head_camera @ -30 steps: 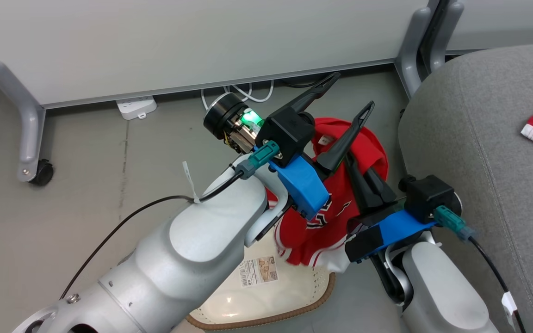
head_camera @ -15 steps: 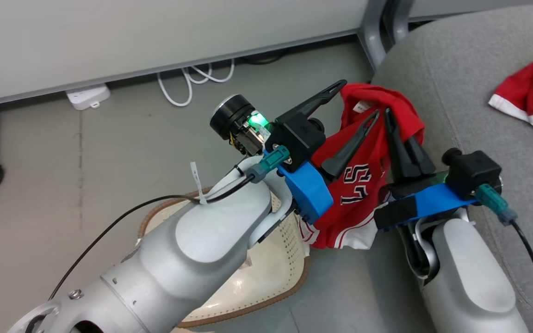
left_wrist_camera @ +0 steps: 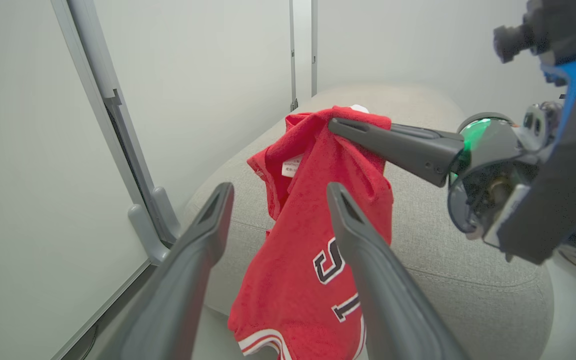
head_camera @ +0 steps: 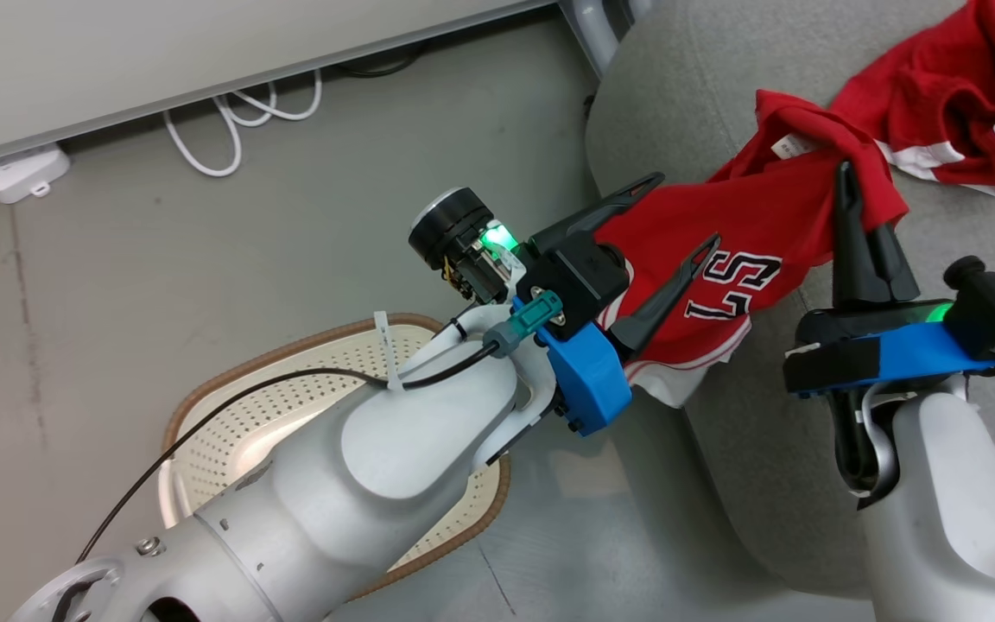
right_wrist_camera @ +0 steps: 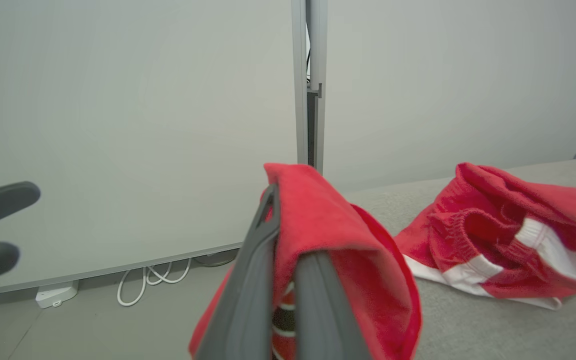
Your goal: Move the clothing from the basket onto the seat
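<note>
Grey seat (head_camera: 679, 130) at right; right gripper (head_camera: 845, 173) clamped on jersey (head_camera: 722, 225), left gripper (head_camera: 686, 210) spread, empty; carry hanging hem fully over seat before letting go

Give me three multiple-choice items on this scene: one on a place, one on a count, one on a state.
1. Where does the crumpled red garment lie?
A. on the grey seat
B. on the floor
C. across the left forearm

2. How many red garments show in the head view?
A. one
B. two
C. four

3. The right gripper is:
A. open wide
B. shut on the jersey
C. shut on nothing

Key:
1 A, it rests on the seat's top.
2 B, the jersey and the crumpled red garment.
3 B, its fingers pinch the jersey's red cloth near the collar label.
</note>
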You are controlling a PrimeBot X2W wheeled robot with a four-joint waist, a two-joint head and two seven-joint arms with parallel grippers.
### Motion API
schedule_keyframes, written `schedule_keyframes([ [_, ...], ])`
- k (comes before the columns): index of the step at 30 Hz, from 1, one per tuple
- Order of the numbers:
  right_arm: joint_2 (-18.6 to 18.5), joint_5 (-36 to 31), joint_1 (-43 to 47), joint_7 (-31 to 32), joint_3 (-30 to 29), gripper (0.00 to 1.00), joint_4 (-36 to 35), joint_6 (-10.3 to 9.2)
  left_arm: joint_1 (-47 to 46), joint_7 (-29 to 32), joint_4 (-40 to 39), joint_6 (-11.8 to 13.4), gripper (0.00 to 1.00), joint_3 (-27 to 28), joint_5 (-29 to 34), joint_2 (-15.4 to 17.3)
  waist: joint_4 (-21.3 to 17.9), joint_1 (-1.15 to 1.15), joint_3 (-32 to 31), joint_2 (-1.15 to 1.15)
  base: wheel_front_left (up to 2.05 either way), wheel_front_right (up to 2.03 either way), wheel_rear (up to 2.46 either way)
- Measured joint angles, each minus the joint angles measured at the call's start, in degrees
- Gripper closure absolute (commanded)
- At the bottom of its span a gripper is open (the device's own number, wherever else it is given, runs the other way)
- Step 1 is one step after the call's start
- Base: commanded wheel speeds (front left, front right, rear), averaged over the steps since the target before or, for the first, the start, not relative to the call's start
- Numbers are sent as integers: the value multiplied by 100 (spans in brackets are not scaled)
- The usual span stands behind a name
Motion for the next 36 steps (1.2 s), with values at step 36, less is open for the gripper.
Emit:
schedule_keyframes([
  [36, 41, 25, 286, 0, -593, 100, -265, 0, -302, 1, 220, 22, 0, -543, -267, 0, -686, 0, 604, 0, 0, 0, 0],
])
